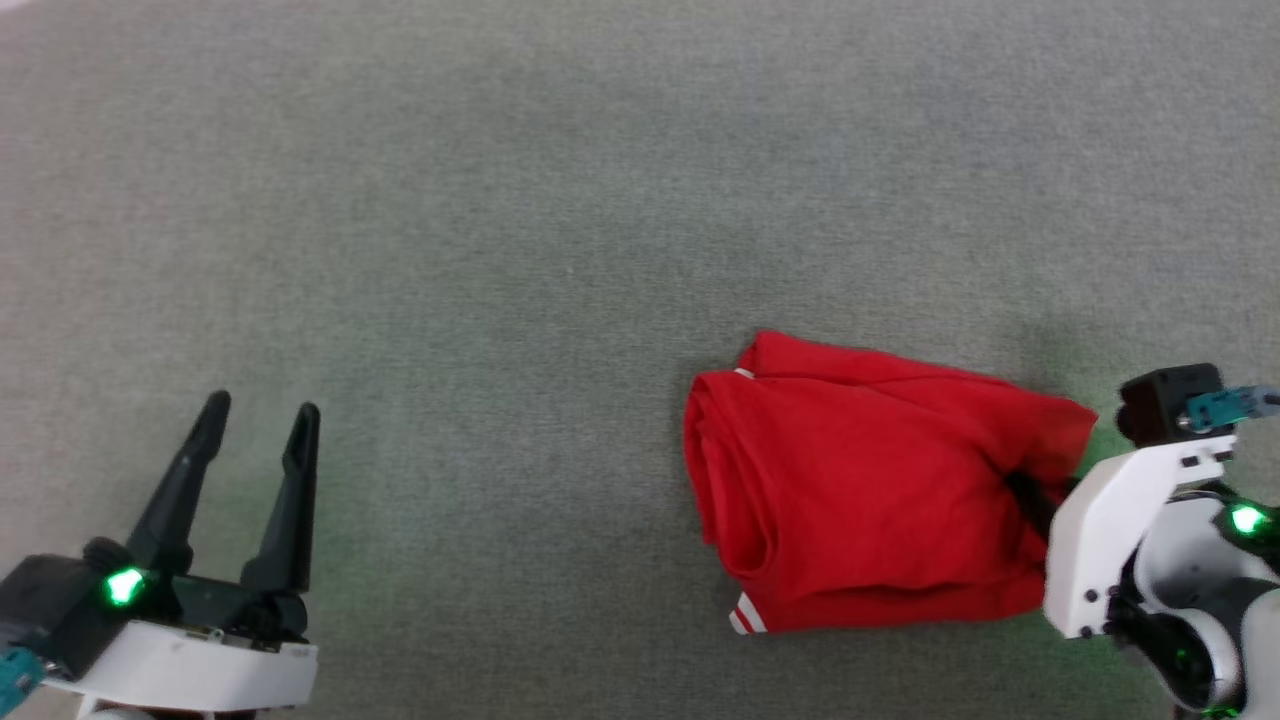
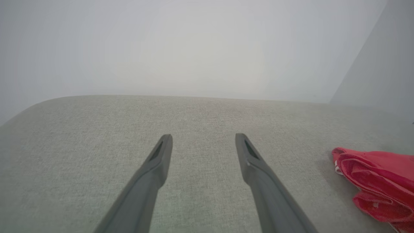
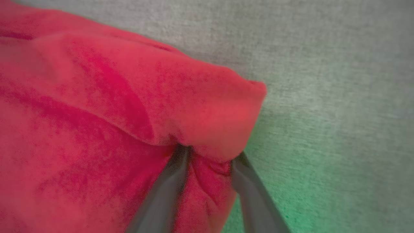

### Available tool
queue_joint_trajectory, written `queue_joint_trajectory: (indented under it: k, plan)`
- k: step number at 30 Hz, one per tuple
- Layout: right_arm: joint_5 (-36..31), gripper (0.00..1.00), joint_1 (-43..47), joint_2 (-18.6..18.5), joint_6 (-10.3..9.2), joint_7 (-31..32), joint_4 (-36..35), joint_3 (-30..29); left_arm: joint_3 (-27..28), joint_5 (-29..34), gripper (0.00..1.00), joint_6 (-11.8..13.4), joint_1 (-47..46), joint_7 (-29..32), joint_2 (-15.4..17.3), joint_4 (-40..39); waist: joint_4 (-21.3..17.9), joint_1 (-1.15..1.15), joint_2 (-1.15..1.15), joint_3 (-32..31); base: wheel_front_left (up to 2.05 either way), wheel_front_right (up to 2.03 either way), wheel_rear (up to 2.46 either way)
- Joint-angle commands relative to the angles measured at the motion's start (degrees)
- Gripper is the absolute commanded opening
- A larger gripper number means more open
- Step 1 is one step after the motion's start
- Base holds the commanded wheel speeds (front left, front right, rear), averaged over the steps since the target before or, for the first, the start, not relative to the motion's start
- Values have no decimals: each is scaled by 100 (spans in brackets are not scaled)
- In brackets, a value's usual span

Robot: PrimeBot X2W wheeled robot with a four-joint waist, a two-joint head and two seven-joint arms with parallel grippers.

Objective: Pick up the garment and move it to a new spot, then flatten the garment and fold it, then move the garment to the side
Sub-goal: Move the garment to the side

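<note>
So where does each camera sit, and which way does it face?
Head view: on the head, looking down at the grey surface; left gripper lower left, right gripper at the red T-shirt.
Left wrist view: on the left wrist, facing along its open fingers across the surface.
Right wrist view: on the right wrist, its fingers astride a T-shirt fold.
All three share the T-shirt.
</note>
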Motion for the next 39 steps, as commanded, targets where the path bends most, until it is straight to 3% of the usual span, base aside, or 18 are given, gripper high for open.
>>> queue_joint_trajectory:
  k: [1, 12, 21, 29, 39]
  plan:
    - [26, 0, 164, 159, -6, 10, 366, 171, 36, -22, 100, 12, -47, 5, 0, -64, -118, 0, 0, 37, 0, 0, 0]
    - [156, 0, 172, 58, -11, -863, -445, -449, -85, 32, 100, 12, -256, 6, 332, -609, -730, 0, 0, 231, 0, 0, 0]
    - [-66, 0, 385, 84, -7, -1512, -1162, -1351, -429, 80, 100, 11, -926, 6, 1001, -1114, -1435, 0, 0, 715, 0, 0, 0]
    - [-293, 0, -60, 207, -7, -2209, -1041, -2276, -830, 51, 100, 12, -1878, 5, 1431, -1589, -1814, 0, 0, 1196, 0, 0, 0]
    - [-737, 0, -1122, -220, -7, -2750, -507, -3032, -1214, 9, 100, 12, -3059, 6, 2205, -1860, -2014, 0, 0, 1716, 0, 0, 0]
